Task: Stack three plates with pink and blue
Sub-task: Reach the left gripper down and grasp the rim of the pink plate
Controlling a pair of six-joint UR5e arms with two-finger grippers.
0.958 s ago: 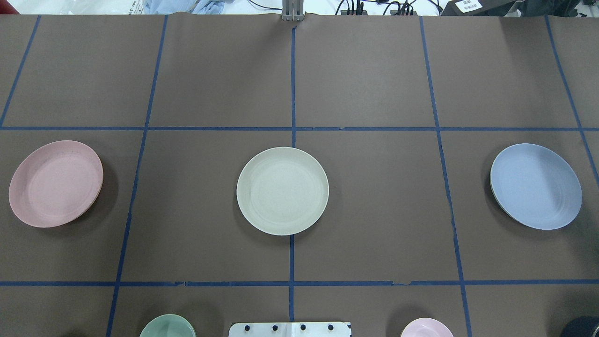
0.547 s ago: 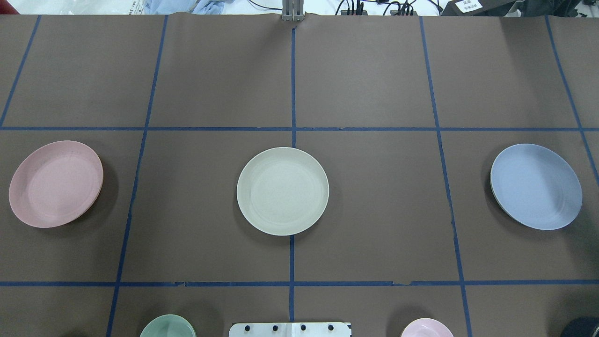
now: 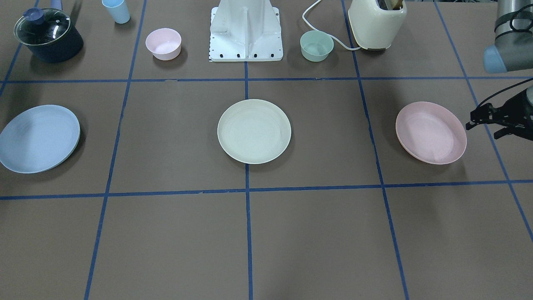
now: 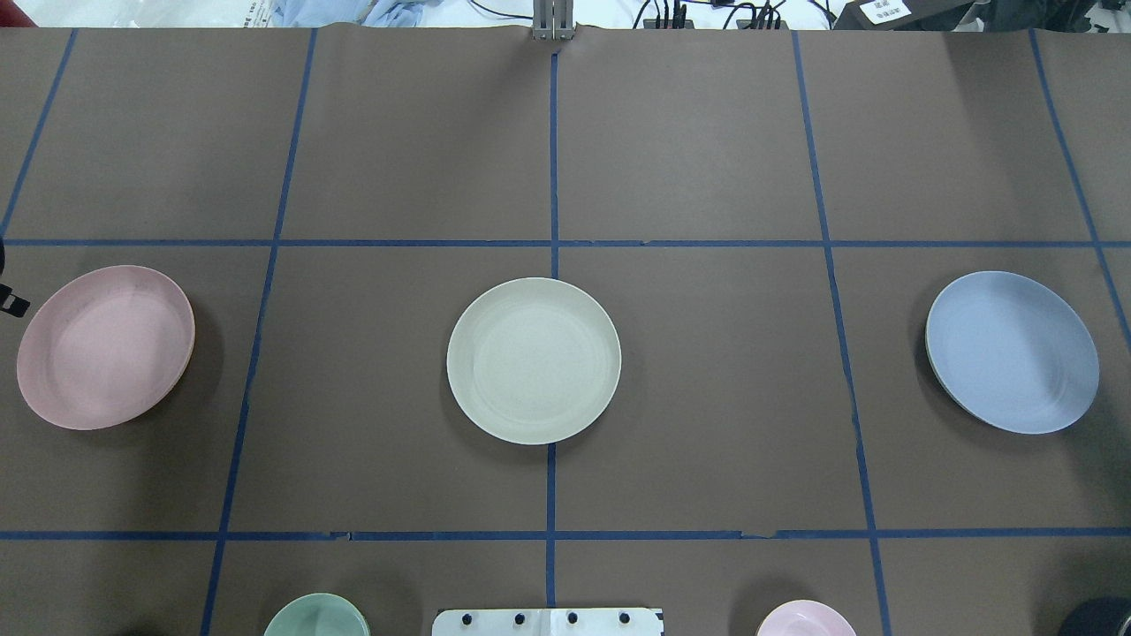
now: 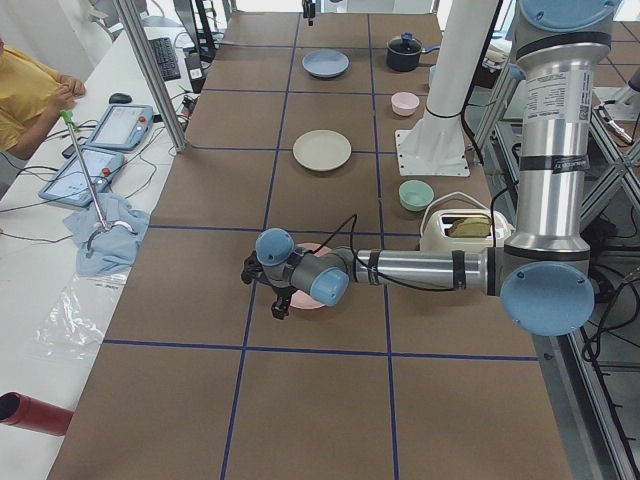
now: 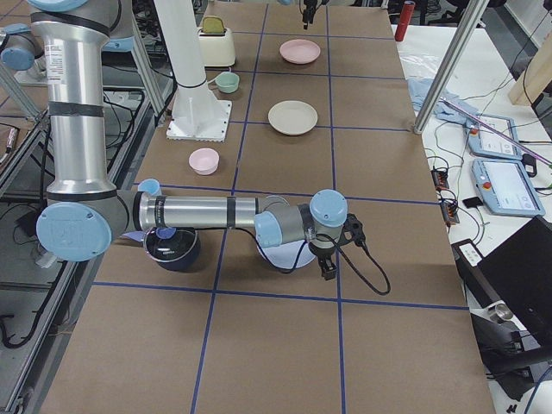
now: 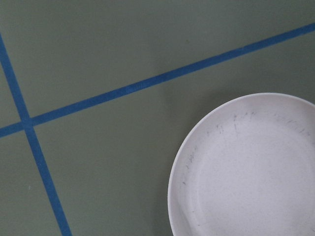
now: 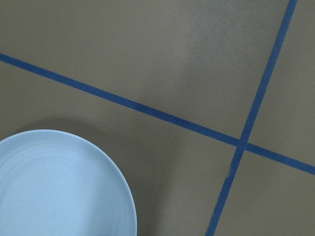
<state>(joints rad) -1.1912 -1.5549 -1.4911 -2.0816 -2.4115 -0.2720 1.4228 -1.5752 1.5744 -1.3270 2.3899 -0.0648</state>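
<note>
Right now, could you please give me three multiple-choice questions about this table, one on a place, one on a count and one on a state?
1. Which plate lies at the middle of the table?
A the pink plate
B the cream plate
C the blue plate

2. How many small bowls stand beside the robot's base?
A one
B two
C four

3. How do the three plates lie?
A all in one stack
B two stacked, one alone
C each alone, none stacked

Answers:
1 B, the cream plate sits between the other two.
2 B, a pink bowl and a green bowl flank the base.
3 C, bare table shows between all three plates.
</note>
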